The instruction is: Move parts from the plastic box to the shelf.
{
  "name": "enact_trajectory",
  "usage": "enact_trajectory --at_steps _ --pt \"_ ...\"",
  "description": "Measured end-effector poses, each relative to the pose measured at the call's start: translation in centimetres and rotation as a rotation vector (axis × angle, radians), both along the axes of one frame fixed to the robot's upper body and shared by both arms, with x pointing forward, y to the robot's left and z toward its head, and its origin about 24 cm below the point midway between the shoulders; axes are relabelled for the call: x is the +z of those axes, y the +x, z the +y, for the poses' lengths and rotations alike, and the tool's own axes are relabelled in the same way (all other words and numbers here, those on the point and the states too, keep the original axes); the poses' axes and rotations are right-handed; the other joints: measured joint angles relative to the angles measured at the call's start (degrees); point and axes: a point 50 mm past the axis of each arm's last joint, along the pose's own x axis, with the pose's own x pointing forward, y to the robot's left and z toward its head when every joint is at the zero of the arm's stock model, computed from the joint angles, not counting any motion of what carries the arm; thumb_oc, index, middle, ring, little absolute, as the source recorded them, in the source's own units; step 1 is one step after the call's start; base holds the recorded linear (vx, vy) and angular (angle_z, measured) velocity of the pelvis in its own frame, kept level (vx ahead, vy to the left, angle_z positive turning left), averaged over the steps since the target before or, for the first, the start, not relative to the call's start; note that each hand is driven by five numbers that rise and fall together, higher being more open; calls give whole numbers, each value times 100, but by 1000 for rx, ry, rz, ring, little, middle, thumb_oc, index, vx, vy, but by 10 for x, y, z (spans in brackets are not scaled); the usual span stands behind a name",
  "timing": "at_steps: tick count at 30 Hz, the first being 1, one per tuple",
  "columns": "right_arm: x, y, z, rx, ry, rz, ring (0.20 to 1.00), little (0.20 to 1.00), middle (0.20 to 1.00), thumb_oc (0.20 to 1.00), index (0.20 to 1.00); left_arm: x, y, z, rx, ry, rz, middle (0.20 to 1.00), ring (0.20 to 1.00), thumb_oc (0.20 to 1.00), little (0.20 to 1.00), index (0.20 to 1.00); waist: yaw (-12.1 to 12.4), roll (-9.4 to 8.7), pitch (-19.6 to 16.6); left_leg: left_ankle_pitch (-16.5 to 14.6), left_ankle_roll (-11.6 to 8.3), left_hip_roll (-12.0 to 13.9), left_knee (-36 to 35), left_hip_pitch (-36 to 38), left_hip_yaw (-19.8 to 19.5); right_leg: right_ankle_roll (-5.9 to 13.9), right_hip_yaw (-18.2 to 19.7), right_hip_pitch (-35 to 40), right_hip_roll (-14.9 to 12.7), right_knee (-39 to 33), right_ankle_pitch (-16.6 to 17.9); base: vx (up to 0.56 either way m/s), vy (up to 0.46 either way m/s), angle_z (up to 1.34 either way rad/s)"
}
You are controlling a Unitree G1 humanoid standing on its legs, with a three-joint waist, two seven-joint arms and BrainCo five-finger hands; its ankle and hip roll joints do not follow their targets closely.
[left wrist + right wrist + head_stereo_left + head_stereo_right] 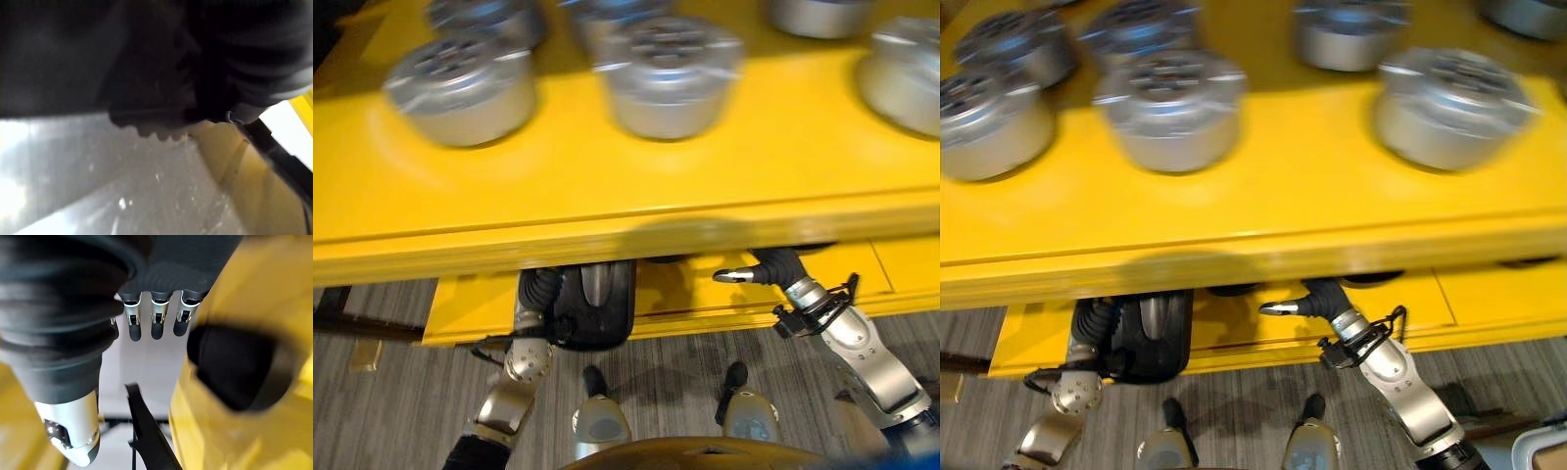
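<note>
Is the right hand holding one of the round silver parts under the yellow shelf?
No: the right hand hangs empty with straight fingers; the silver parts sit on the yellow shelf above.

Several round silver metal parts (669,73) stand upright on the top of the yellow shelf (607,186), apart from one another in loose rows. Each is a squat cylinder with a stepped, ribbed cap on top. One (1170,106) sits near the front middle, another (1449,106) off to the right. Beneath the top, a lower yellow level (705,289) of the shelf shows.
</note>
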Motion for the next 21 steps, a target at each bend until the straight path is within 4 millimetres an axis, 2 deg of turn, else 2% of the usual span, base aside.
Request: enact_trajectory --at_steps 3,5,8,10,13,16,21 --pt "9 6 3 5 17 -38 1000 1000 1000 1000 1000 -4 -10 14 20 48 38 200 200 200 200 200 238 -181 -94 -96 111 -156 -5 154 -74 58 -93 303 -8 -124 54 5 77 21" --pt "15 10 2 0 28 -50 1000 1000 1000 1000 1000 -7 -15 16 26 54 58 200 200 200 200 200 283 -175 -77 -97 110 -159 -3 142 -106 188 -139 382 -1 -218 42 -43 -15 12" --pt "15 11 -3 -20 38 -31 1000 1000 1000 1000 1000 -8 -15 8 18 23 50 200 200 200 200 200 372 -143 38 -75 74 -45 31 91 -185 220 -204 403 119 -228 34 -79 -86 3" --pt "15 12 -3 -27 40 -29 1000 1000 1000 1000 1000 0 -9 5 -8 18 12 200 200 200 200 200 401 -202 237 -54 31 88 135 -26 -264 198 -254 381 229 -223 9 -99 -111 9" --pt "15 13 -4 -50 50 -24 1000 1000 1000 1000 1000 2 -9 5 -11 28 4 200 200 200 200 200 406 -231 407 -55 -16 157 213 -120 -310 195 -308 327 245 -113 -69 -105 -88 9" --pt "18 15 -5 -65 53 -37 1000 1000 1000 1000 1000 8 -7 8 -4 51 -23 200 200 200 200 200 402 -232 481 -100 4 186 343 -296 -357 139 -296 139 218 83 -145 -66 -37 2" --pt "25 19 -6 -76 58 -54 1000 1000 1000 1000 1000 27 11 5 -16 59 -113 200 200 200 200 200 334 -175 595 -225 -35 252 626 -292 -353 98 -209 122 195 312 -240 -20 9 -5"
